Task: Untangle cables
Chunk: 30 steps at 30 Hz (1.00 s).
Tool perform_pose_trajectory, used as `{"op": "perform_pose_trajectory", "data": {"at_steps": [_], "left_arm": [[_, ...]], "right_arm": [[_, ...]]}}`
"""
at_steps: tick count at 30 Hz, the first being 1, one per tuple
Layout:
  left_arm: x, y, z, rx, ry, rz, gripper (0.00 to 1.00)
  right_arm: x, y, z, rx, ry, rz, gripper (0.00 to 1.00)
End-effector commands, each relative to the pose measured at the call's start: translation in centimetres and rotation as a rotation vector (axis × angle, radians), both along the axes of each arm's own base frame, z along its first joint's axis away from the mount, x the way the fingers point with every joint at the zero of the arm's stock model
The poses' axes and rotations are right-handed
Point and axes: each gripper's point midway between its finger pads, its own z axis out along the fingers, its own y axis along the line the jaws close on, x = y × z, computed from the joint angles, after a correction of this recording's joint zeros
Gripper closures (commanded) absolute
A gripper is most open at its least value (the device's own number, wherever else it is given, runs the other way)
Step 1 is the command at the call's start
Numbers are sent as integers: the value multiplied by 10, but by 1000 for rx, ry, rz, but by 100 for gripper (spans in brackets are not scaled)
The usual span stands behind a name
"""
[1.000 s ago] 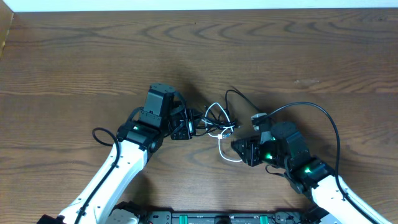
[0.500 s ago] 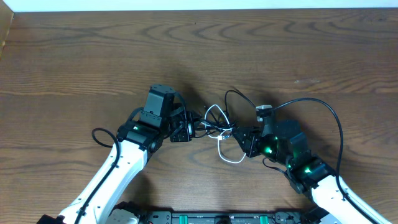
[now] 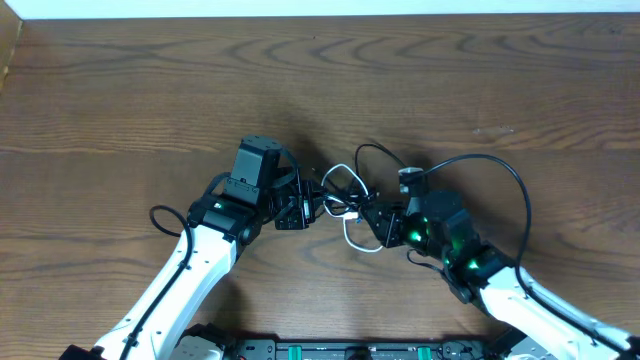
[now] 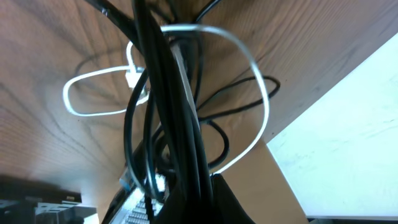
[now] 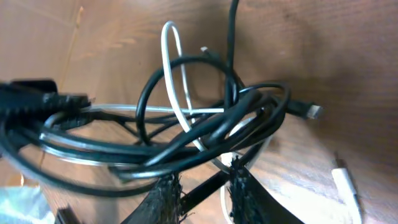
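Left gripper [image 3: 305, 208] clamped tight on black strands of the cables [image 3: 345, 195], a knot held up above the table [image 3: 150, 100] near its front middle. Right gripper [image 3: 372, 218] narrow, one black strand crossing between its fingers [image 5: 165, 199]; whether gripped, cannot tell. White cord [image 4: 265, 106] looped through the knot.

A dark wood-grain table [image 3: 150, 90], with a small tangle of black and white cables [image 3: 345, 200] held up above it near its middle.
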Motion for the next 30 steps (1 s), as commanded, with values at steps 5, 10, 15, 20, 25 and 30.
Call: {"op": "perform_pose_trajectory", "data": {"at_steps": [5, 10, 15, 20, 25, 30], "left_arm": [[-7, -13, 12, -86, 23, -64, 92], [-13, -19, 16, -120, 33, -100, 92], [-18, -23, 19, -149, 44, -126, 92], [-21, -26, 22, -174, 54, -147, 92], [-29, -32, 28, -215, 58, -198, 93], [-29, -32, 28, -175, -61, -301, 92]], "right_arm": [[21, 5, -8, 9, -33, -58, 69], [34, 7, 1, 3, -132, -64, 66], [40, 3, 1, -62, -205, -56, 62], [48, -13, -6, -203, -285, -74, 53], [57, -68, -36, -377, -170, -321, 65], [52, -87, -51, -410, -86, -364, 80]]}}
